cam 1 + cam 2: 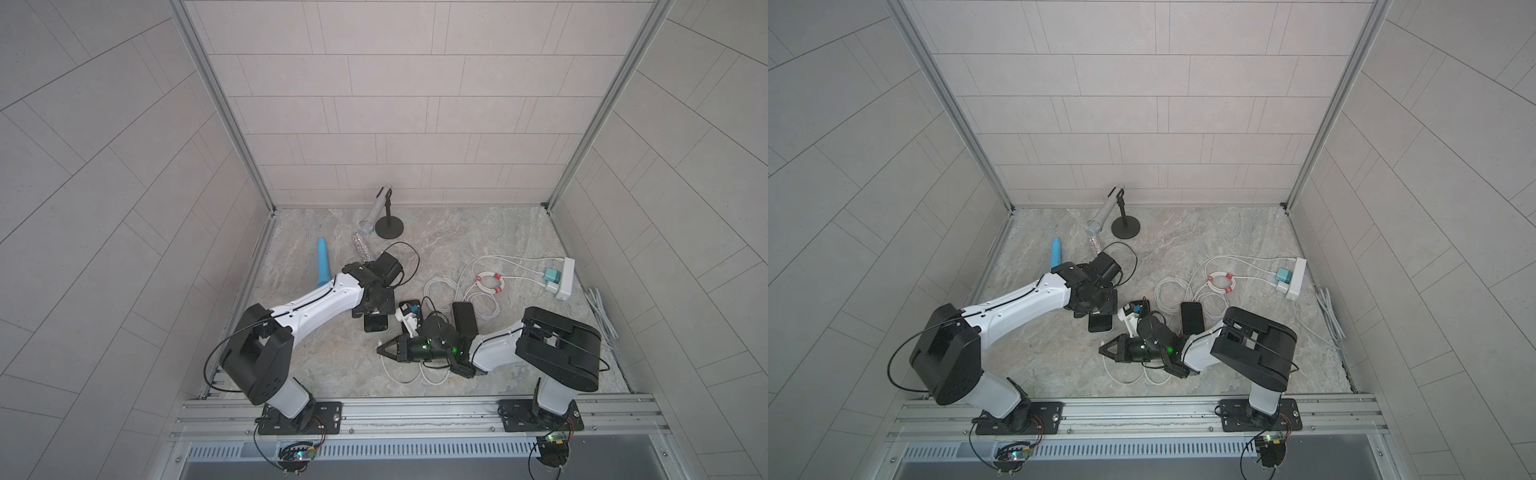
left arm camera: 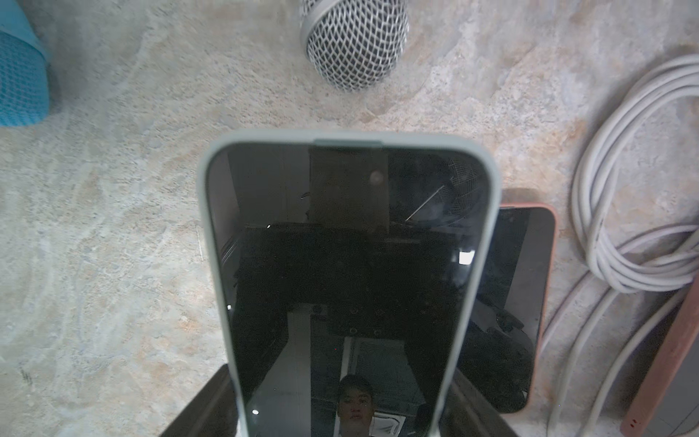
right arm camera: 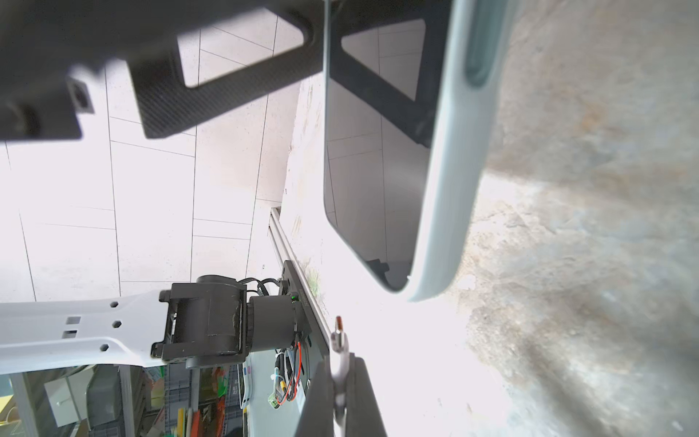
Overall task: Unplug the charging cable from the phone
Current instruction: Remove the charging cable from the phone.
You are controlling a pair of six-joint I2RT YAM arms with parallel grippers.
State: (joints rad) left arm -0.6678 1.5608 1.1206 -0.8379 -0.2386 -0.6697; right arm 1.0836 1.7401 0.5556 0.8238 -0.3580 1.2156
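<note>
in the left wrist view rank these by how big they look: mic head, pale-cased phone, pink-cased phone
1. pale-cased phone, closest to the camera
2. pink-cased phone, partly hidden by it
3. mic head, cut off by the frame edge

Top views: high over front rail (image 1: 415, 409), looking down and fwd across whole table (image 1: 478, 241), back wall (image 1: 415, 124) incl.; near-identical framing, slight sideways shift. Left wrist: v. close, looking along phone (image 2: 348, 265) screen twd mic (image 2: 355, 41). Right wrist: low, close, side-on to same phone, plug (image 3: 339, 335) in foreground. Shared by all: that phone.
</note>
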